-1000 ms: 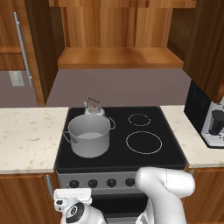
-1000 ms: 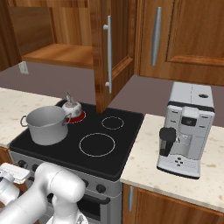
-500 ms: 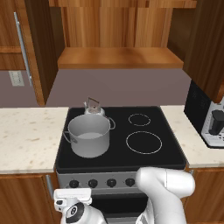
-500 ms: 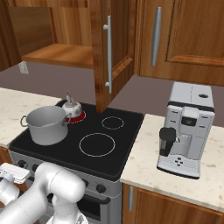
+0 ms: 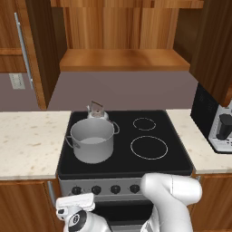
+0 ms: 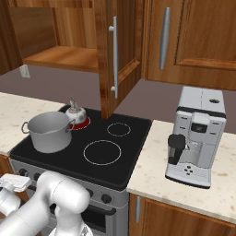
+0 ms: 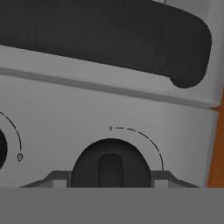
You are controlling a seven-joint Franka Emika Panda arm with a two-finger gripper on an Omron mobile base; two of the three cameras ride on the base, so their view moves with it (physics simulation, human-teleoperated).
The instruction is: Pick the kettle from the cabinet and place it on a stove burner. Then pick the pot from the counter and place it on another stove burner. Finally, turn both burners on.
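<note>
Black stove knob [image 7: 110, 168] straddled by the pincer [image 7: 110, 178], fingers on either side.

A black stove [image 5: 176, 156] is seen with round knobs [image 5: 115, 189] along its front. A coffee machine [image 6: 196, 136] is placed to its right. A wall socket [image 5: 17, 81] is seen far left.

No readable words, brands or numbers anywhere. Only unlettered marks on the stove's control panel [image 7: 131, 109]: a thin dashed arc curving over the black knob [image 7: 110, 166] straddled by the jaws, ending in a tiny droplet-like symbol; a like arc and symbol beside the next knob [image 7: 2, 148], off to one side.
</note>
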